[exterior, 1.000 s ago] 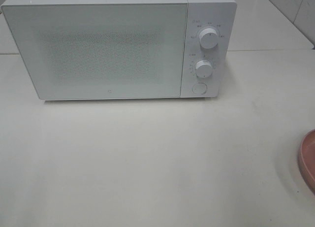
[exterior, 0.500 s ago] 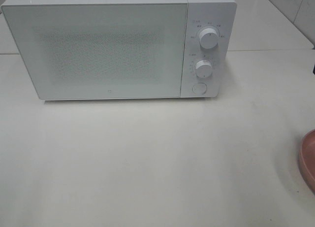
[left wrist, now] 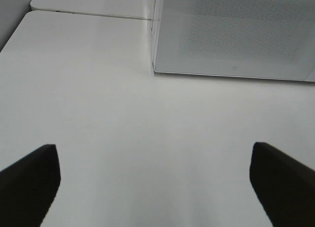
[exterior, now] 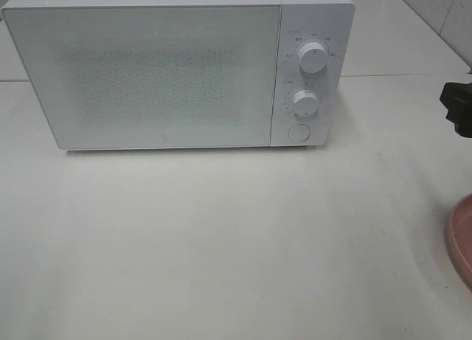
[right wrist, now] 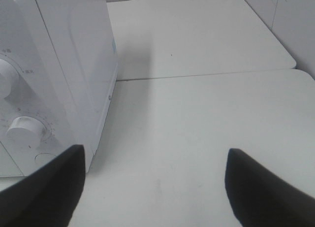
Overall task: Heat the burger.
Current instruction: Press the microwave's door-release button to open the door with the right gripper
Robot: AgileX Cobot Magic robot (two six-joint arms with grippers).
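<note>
Exterior high: microwave (exterior: 177,67) front-on, pink plate (exterior: 461,240) rim at R edge.

White microwave (exterior: 177,67) with dot-speckled door (exterior: 147,78), pink plate (exterior: 462,240), off-white table (exterior: 221,244).

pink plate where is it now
In the exterior high view the pink plate lies at the right edge, partly cut off, in front and right of the microwave.

Desk: we see a pale, smooth desk (exterior: 221,237) with a seam running off from the microwave's side.
Microwave: our white microwave (exterior: 147,74) stands on the desk, door shut.
Plate: we spot a pink plate (exterior: 462,240) front-right of the microwave, well apart, cut by the frame edge.
</note>
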